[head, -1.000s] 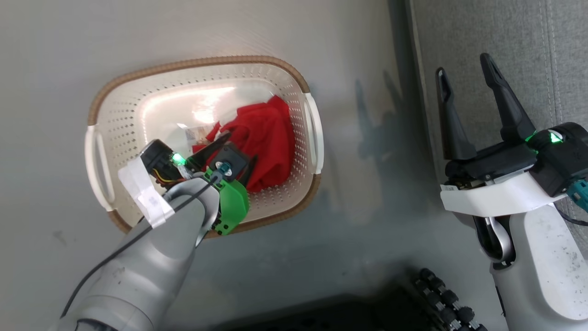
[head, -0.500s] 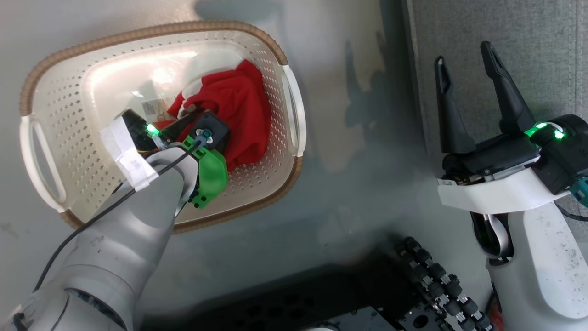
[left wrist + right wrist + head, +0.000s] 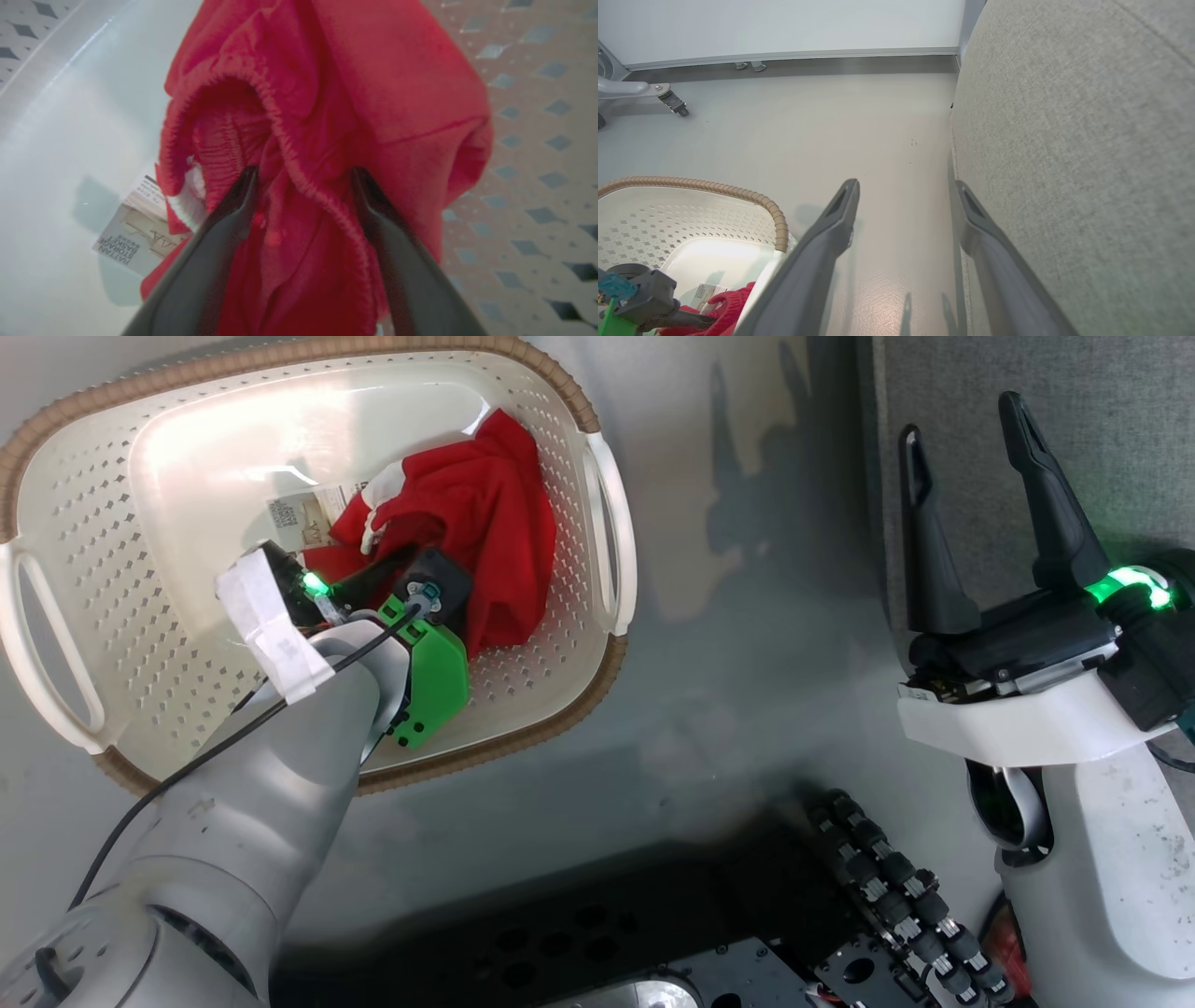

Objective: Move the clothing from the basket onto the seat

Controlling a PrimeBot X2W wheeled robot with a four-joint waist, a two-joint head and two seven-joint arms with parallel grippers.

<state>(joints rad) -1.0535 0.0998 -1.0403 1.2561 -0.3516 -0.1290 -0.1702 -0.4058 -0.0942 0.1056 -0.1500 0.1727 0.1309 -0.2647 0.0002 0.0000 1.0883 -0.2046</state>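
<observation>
We see the basket (image 3: 93, 523) on the floor (image 3: 747, 709), left of the seat (image 3: 1102, 420), with a strip of floor between them. The clothing (image 3: 485, 532) lies in the basket against its right wall; the label (image 3: 297, 513) lies on the basket's bottom, just left of it. Our left tool (image 3: 304, 172) reaches into the basket, a fold of clothing between its fingers. Our right tool (image 3: 962, 415) hangs over the seat's left edge.
</observation>
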